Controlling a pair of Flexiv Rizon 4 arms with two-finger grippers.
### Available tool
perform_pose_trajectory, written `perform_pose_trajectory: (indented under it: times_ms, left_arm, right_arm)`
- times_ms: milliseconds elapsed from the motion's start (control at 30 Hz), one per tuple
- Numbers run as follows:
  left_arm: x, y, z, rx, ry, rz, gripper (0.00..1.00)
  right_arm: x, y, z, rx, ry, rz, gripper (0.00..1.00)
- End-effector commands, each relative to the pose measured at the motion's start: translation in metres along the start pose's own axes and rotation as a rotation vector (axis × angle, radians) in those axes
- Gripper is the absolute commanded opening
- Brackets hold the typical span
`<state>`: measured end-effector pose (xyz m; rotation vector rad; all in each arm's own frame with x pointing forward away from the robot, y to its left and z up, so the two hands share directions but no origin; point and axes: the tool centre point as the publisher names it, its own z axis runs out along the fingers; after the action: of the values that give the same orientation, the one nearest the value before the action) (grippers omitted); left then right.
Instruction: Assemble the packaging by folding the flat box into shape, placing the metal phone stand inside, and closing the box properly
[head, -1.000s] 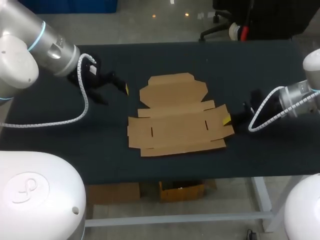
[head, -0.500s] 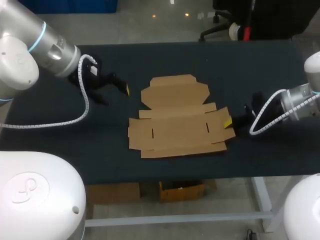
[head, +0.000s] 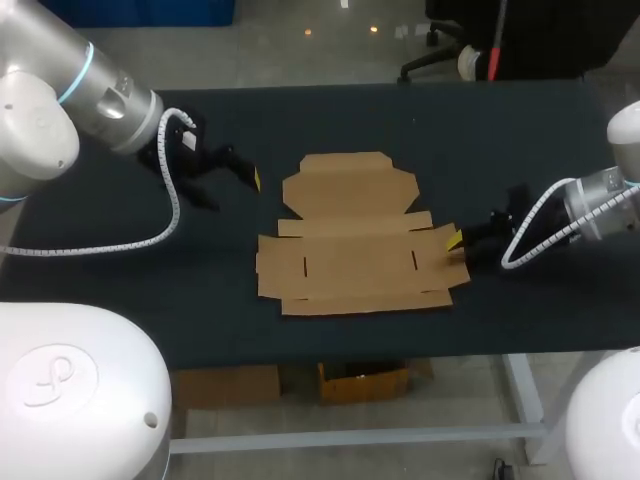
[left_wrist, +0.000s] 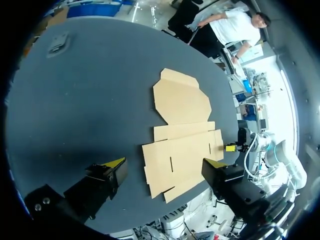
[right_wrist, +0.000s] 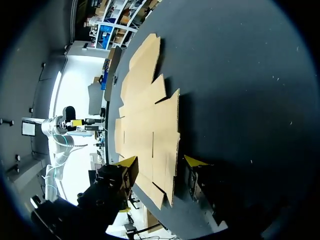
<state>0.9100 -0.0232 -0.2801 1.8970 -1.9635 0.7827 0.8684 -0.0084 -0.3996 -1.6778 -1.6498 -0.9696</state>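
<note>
Cardboard-brown and unfolded, the flat box (head: 352, 235) lies mid-way across the dark table (head: 500, 140), the right gripper (right_wrist: 161, 161) low at its right edge with fingers parted either side of a side flap, the left gripper (head: 232, 188) spread wide, well apart on the box's left.

One flat cardboard box (head: 352, 235); one table (head: 500, 130); two arms, left (head: 100, 95) and right (head: 600, 195).
</note>
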Motion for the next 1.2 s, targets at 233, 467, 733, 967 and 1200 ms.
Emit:
perform_pose_trajectory:
  times_ms: [233,467,733,967,1200]
  left_arm:
    - [-0.001,-0.003,0.001,-0.002,-0.002,-0.004,1.0]
    - [-0.005,-0.004,0.0,0.002,-0.003,-0.015,1.0]
    - [-0.008,-0.006,-0.001,0.008,0.001,-0.023,1.0]
    - [-0.011,-0.007,-0.001,0.006,0.003,-0.026,1.0]
    - [-0.012,-0.007,-0.002,0.007,0.005,-0.024,1.0]
  right_arm:
    - [0.003,0.016,-0.006,0.004,-0.042,-0.006,0.79]
    - [-0.001,0.028,-0.019,-0.024,-0.059,0.011,0.53]
    - [0.0,0.034,-0.015,-0.006,-0.07,0.008,0.5]
    - [0.002,0.032,0.0,0.022,-0.051,0.025,0.47]
    - [-0.005,0.025,0.0,0.016,-0.048,0.058,0.45]
